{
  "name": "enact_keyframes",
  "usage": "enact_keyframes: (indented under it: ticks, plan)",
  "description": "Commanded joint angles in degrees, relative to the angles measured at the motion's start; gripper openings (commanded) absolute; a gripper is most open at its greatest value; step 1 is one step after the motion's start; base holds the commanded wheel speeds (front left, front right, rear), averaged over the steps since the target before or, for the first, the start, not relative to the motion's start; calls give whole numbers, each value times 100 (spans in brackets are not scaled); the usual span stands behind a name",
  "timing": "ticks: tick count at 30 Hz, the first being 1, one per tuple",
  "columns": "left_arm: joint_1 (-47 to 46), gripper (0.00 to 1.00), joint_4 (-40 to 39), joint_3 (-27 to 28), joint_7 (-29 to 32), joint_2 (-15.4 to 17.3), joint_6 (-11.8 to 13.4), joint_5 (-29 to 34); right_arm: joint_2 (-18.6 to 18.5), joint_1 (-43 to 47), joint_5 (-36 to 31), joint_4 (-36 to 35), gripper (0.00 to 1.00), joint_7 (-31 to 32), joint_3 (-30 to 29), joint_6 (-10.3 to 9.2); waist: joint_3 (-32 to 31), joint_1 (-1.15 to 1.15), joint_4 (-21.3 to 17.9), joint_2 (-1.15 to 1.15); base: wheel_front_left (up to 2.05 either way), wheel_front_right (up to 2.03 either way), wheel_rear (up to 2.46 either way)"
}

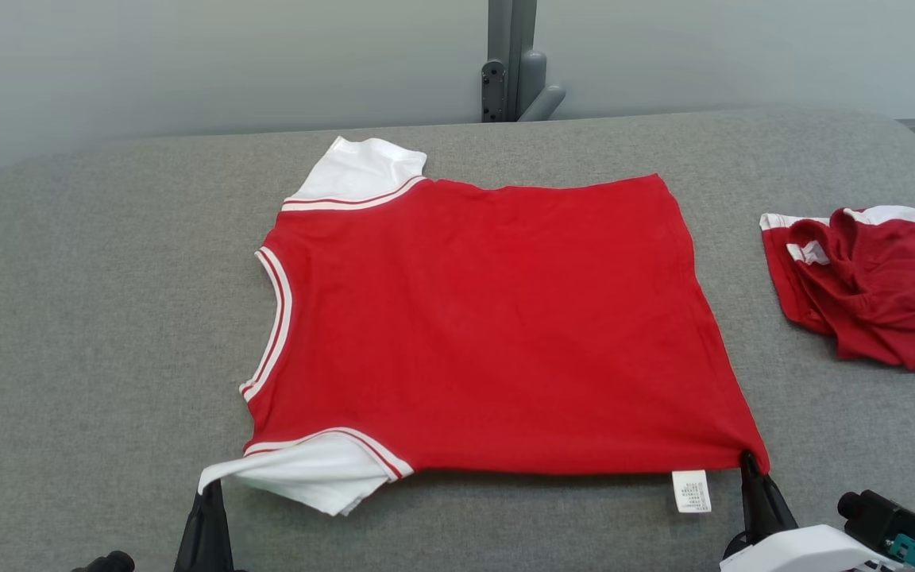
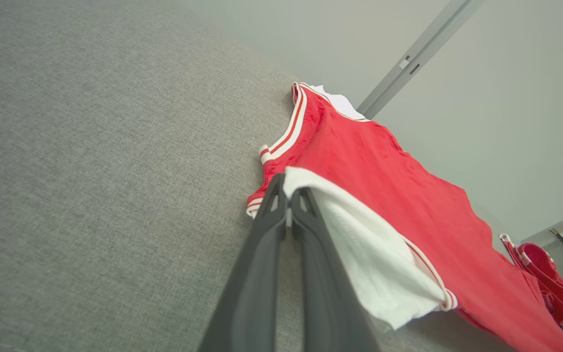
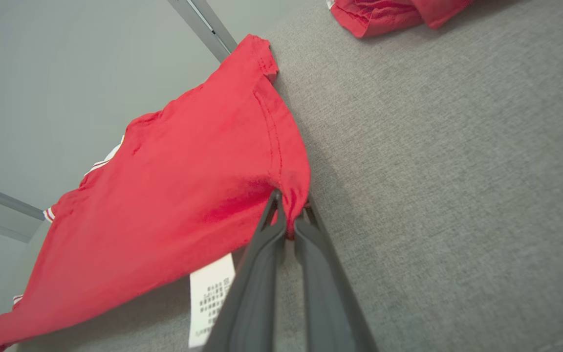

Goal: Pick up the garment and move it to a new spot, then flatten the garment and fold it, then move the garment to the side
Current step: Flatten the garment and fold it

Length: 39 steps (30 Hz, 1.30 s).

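Observation:
The garment is a red T-shirt with white sleeves and striped trim, spread nearly flat on the grey table, neck to the left. My left gripper is shut on the tip of the near white sleeve, lifting it slightly. My right gripper is shut on the near hem corner, which bunches at the fingertips. A white care label hangs from the near edge beside it. In the wrist views, the left gripper pinches white cloth and the right gripper pinches red cloth.
A second red and white garment lies crumpled at the right of the grey table. A grey post stands behind the table's far edge. Open cloth surface lies left of the shirt and along the front.

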Motion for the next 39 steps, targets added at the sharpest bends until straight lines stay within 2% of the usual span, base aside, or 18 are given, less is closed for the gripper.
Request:
enact_keyframes:
  ticks: [1,10,18,27,39]
  plan:
    - [-25,0,51,-32,-4,24,-12,58,-26,-28,7,52,0,-20,-1,-7,18,1,-9,0,0,0,0]
    - [-464,0,256,-362,-3,24,-12,65,-25,-258,93,315,0,-20,77,-7,114,1,-36,0,0,0,0]
    - [-1472,0,654,-599,-2,23,-12,122,-23,-714,389,492,0,-19,231,-7,356,1,-145,0,0,0,0]
    - [-2611,0,1292,-395,-2,24,-12,177,-23,-1457,518,639,0,-19,407,-7,846,1,-375,0,0,0,0]
    - [-3487,0,2011,26,-3,24,44,395,-22,-2458,522,1138,0,-19,619,-6,1273,1,-571,0,0,0,0]
